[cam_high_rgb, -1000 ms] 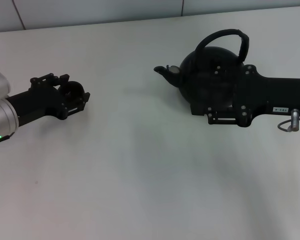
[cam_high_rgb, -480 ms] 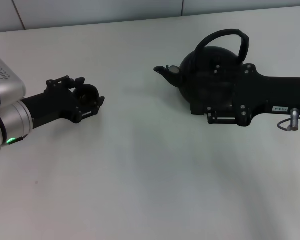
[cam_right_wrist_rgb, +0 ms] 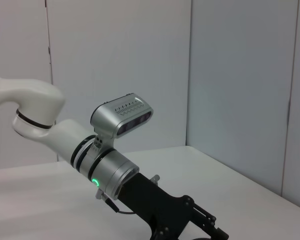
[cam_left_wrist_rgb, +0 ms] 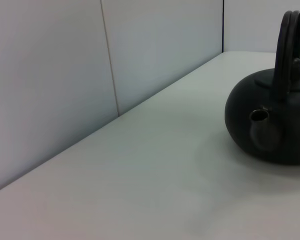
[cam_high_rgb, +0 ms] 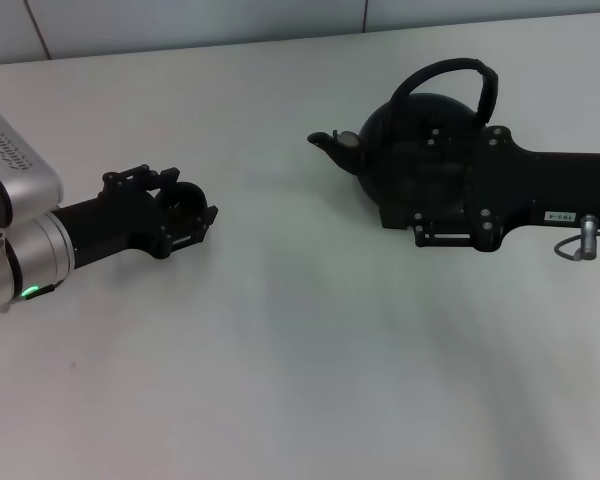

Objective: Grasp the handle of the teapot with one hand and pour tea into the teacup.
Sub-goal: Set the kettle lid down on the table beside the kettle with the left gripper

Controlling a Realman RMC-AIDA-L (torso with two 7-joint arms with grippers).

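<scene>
The glossy black teapot [cam_high_rgb: 405, 140] stands at the back right of the table, its spout [cam_high_rgb: 330, 142] pointing toward the left. The handle [cam_high_rgb: 445, 70] arches free above the lid. My right gripper [cam_high_rgb: 432, 192] is held well above the table in front of the teapot's near side and hides part of the body. Left of centre, my left gripper [cam_high_rgb: 190, 212] is shut on the small dark teacup [cam_high_rgb: 183, 200], holding it just over the table. In the left wrist view the teapot [cam_left_wrist_rgb: 270, 125], its handle [cam_left_wrist_rgb: 287, 45] and its spout [cam_left_wrist_rgb: 260, 117] face the camera.
The white table [cam_high_rgb: 300, 350] stretches bare between the two arms and toward the front. A pale panelled wall [cam_left_wrist_rgb: 65, 75] runs along the back edge. The right wrist view shows my left arm [cam_right_wrist_rgb: 115, 170] reaching in over the table.
My left gripper has carried the teacup to the right and slightly nearer, toward the teapot. The right arm and the teapot have stayed put.
</scene>
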